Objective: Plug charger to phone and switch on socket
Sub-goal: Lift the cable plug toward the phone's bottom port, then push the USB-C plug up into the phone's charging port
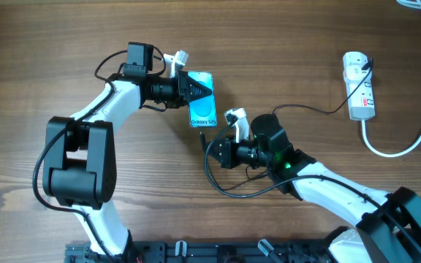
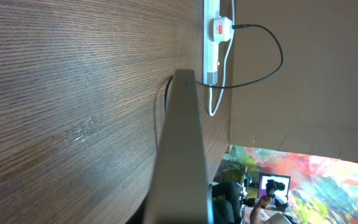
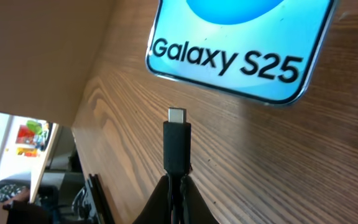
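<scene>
The phone (image 1: 202, 102) is held above the table with its turquoise screen up and the "Galaxy S25" text at its near end. My left gripper (image 1: 192, 88) is shut on its far end. In the left wrist view the phone (image 2: 182, 143) shows edge-on as a grey slab, and my own fingers are hidden. My right gripper (image 1: 214, 152) (image 3: 177, 182) is shut on the charger's black plug (image 3: 177, 140), whose metal tip points at the phone's text end (image 3: 241, 43), a short gap away and not touching. The white socket (image 1: 358, 86) (image 2: 211, 37) lies at the far right.
The charger's black cable (image 1: 309, 109) runs from the adapter on the socket to my right arm and loops under it (image 1: 221, 186). The socket's thick white cord (image 1: 408, 146) curves off at the right edge. The red switch (image 2: 221, 28) shows on the socket.
</scene>
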Motion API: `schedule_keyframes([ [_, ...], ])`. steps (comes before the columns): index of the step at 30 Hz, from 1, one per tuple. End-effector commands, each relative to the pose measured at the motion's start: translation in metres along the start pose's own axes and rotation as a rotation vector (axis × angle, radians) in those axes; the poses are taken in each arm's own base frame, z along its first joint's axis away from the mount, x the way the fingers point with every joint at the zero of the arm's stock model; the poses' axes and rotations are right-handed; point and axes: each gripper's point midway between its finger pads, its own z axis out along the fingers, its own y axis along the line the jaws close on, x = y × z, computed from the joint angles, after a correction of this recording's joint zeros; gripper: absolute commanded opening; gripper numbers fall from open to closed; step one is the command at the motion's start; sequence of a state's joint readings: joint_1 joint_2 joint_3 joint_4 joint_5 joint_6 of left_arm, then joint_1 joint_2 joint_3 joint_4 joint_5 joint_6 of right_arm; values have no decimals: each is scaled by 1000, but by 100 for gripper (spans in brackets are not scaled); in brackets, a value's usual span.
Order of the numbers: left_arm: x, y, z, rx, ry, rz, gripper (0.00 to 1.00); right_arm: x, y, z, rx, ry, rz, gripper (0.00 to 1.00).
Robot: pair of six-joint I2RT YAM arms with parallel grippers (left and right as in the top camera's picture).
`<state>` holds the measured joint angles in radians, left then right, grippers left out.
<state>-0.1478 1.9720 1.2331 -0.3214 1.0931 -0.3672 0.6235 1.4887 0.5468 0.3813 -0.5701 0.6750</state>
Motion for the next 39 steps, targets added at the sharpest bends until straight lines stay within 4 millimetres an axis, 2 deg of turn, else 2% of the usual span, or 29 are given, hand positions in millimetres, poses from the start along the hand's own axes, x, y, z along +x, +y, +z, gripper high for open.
schedule_keyframes([
  [1,5,-8,0,49,23,20,4,-9,-6,2,40,-38,-21,4],
  [9,5,-8,0,49,23,16,4,-12,-14,1,80,-63,17,4],
  [13,5,-8,0,49,25,-4,4,-7,-6,2,36,-33,40,4],
  [31,7,-11,5,52,33,-20,4,-11,-9,1,55,-54,55,4],
  [39,6,-11,5,52,32,-14,4,-10,-1,2,14,-41,47,4],
])
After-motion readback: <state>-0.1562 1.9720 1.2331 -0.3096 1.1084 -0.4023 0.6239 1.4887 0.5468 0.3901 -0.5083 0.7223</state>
